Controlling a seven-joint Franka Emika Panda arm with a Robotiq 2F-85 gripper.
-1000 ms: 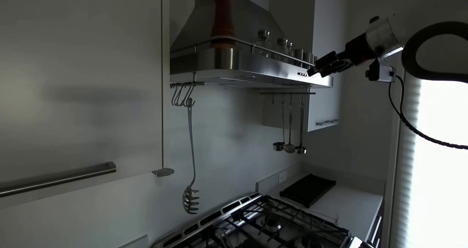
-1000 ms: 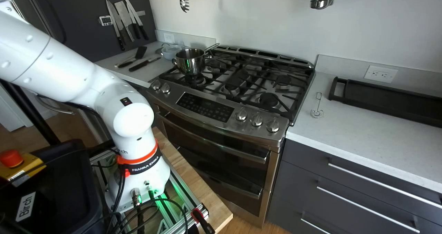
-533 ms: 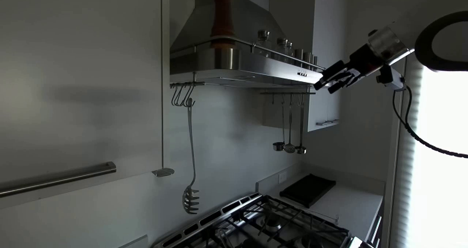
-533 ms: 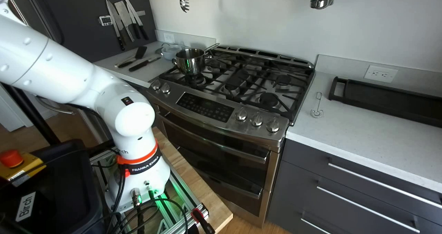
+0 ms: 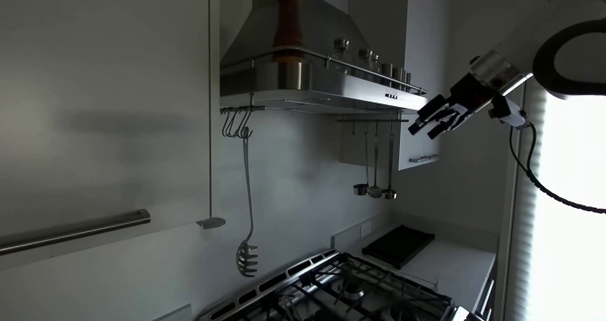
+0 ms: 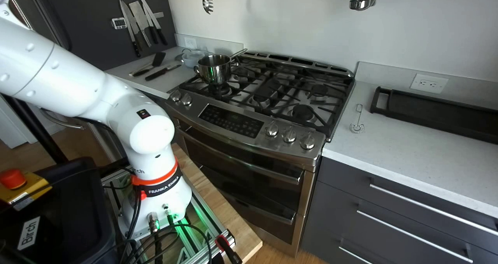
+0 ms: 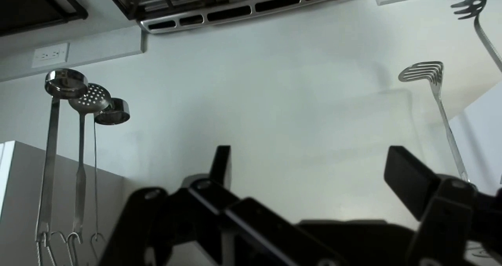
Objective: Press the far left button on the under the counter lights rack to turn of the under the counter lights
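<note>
At eleven o'clock from your gripper [image 5: 423, 131] in an exterior view, jaws wide apart, sits the button row [image 5: 391, 96], untouched. Step judged: positioning, press unconfirmed; you likely must rise to it.

A window [image 5: 573, 254] glares white in an exterior view, otherwise dim.

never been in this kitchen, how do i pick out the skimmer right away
In an exterior view, find the steel hood; a short rail runs below it, toward its right end. Two ladles hang from that rail, with the skimmer between them. The ladles are deep cups; the skimmer alone of the three is pierced with small round holes.
</note>
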